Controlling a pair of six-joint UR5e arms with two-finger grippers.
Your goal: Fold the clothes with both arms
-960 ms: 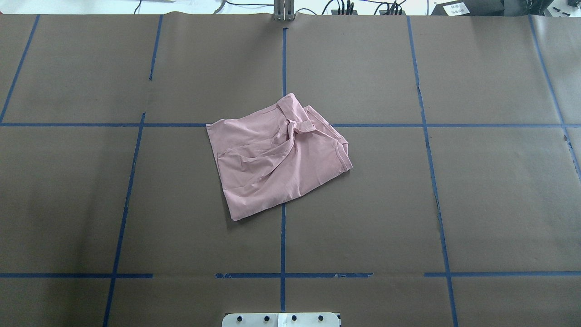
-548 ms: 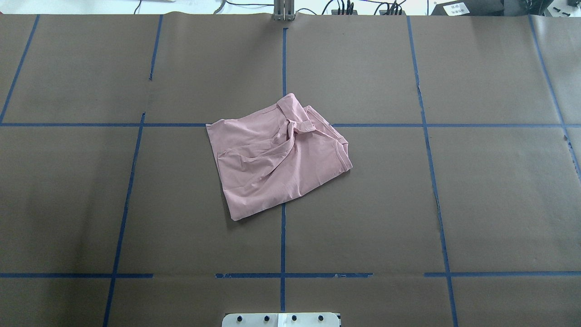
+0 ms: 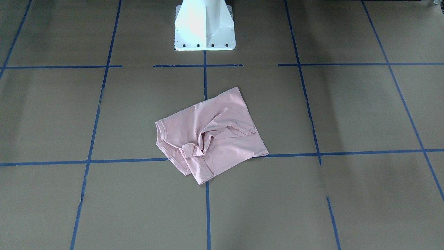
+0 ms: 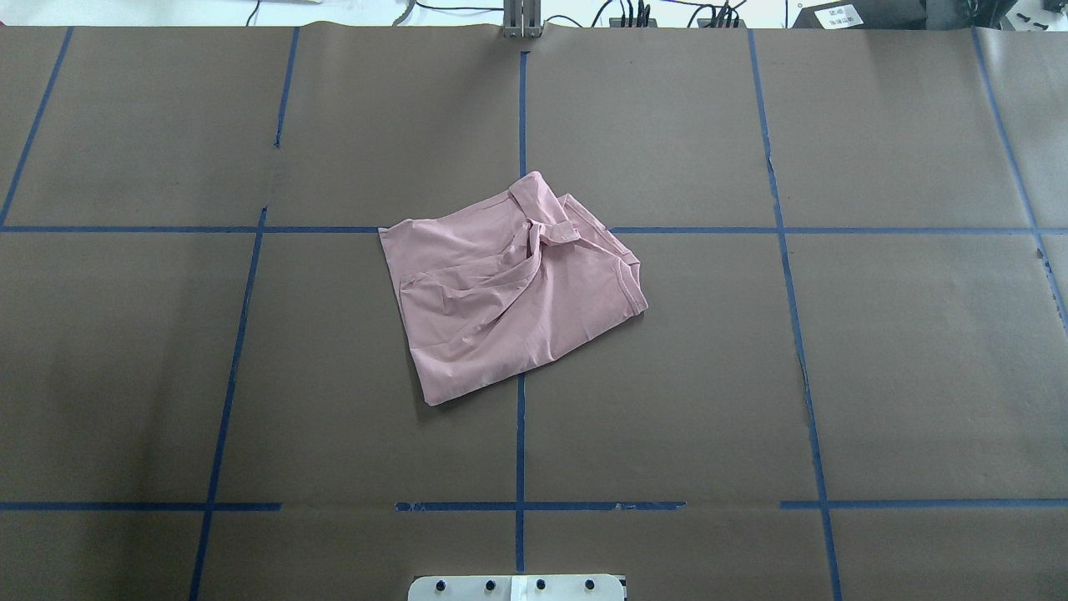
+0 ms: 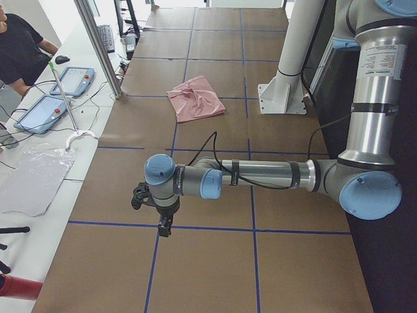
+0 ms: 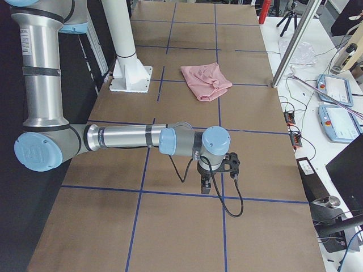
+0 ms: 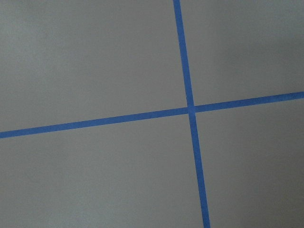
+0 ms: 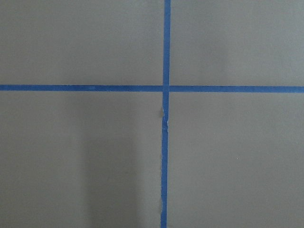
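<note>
Both grippers sit well apart from the pink T-shirt (image 4: pixel 513 288), which lies crumpled and half-folded at the table's middle, just ahead of the white pedestal (image 3: pixel 204 26). My left gripper (image 5: pixel 158 207) and right gripper (image 6: pixel 212 170) hang over bare brown paper at opposite ends; I cannot tell whether either is spread or closed. I'd bring each inward to a hem corner, pinching a single layer. Blue tape lines (image 7: pixel 190 110) cross below them; nothing blocks the path. A person (image 5: pixel 19 49) stands at the side bench.

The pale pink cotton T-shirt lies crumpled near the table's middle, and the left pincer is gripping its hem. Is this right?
Not quite. The pale pink cotton T-shirt does lie crumpled near the middle, but the left pincer hangs over bare brown paper far from it, as the exterior left view shows.
</note>
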